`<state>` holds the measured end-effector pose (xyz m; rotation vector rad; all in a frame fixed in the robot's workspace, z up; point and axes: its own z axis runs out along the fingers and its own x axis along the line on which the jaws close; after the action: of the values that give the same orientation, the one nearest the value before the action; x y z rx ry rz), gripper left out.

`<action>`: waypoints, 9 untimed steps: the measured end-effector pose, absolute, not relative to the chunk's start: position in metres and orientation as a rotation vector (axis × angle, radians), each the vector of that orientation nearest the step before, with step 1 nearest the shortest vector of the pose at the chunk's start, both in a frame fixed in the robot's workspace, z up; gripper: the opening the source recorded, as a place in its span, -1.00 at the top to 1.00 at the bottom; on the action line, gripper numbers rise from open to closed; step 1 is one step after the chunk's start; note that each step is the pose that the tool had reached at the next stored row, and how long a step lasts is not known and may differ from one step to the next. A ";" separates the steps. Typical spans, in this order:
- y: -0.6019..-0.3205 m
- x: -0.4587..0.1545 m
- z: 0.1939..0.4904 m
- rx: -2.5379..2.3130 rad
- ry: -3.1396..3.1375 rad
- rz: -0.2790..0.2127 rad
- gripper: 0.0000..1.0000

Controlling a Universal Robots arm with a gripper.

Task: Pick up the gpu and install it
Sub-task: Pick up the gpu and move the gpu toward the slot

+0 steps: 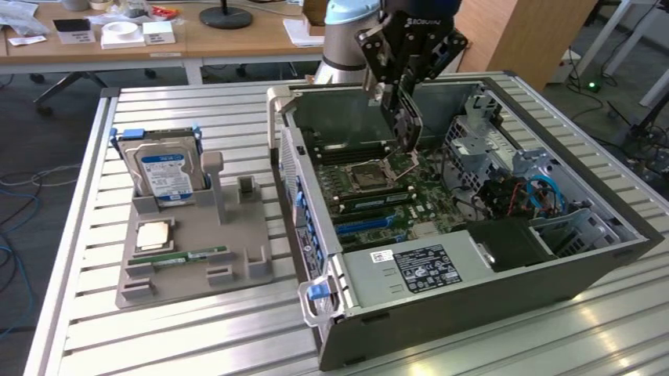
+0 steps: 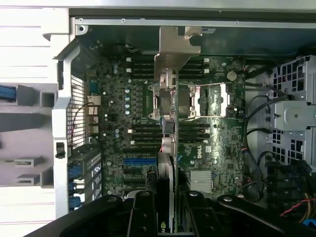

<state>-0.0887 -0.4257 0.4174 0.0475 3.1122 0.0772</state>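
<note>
The gpu hangs on edge over the open computer case, above the motherboard's CPU socket. My gripper is shut on its upper edge. In the wrist view the gpu is seen edge-on as a thin strip, its silvery metal bracket at the far end, and my gripper clamps it between two black fingers. The card is well above the board and touches no slot. A blue expansion slot lies beside the card's line.
A grey holder tray stands on the slatted table at the exterior view's left, carrying a hard drive, a CPU chip and a green memory stick. Drive cages and cables fill the case's other side.
</note>
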 end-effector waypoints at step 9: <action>-0.426 -0.065 0.418 0.048 3.112 0.077 0.47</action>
<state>-0.0651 -0.4258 0.4175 0.0475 3.1123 0.0769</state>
